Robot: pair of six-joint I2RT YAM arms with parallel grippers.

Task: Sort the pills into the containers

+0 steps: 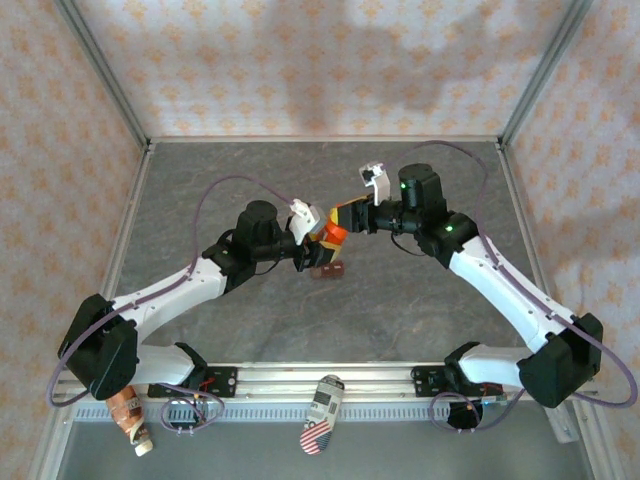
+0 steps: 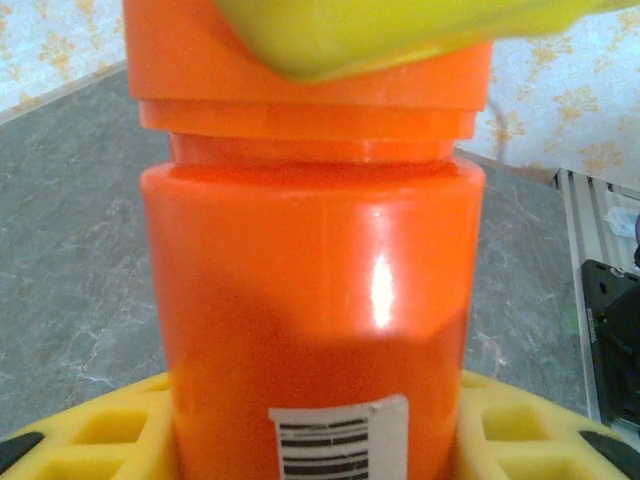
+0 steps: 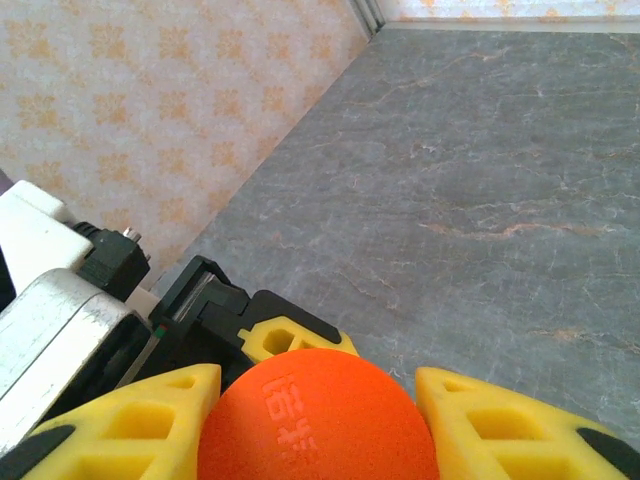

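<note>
Both grippers meet over the middle of the table around an orange bottle [image 1: 334, 235]. My left gripper [image 1: 318, 238] is shut on the bottle's body [image 2: 310, 300], with its yellow fingers [image 2: 100, 440] on either side, near a barcode label [image 2: 340, 440]. My right gripper [image 1: 347, 220] is shut on the bottle's cap [image 3: 320, 415], with a yellow pad [image 3: 130, 420] on each side. The containers [image 1: 328, 269], a small dark red-brown box, sit on the table just below the bottle. The pills are out of view.
The grey stone-patterned table [image 1: 420, 300] is enclosed by patterned walls and metal frame posts [image 1: 100, 70]. A flag-patterned object [image 1: 322, 413] lies on the front rail. A small tan item [image 1: 133, 420] hangs by the left arm's base.
</note>
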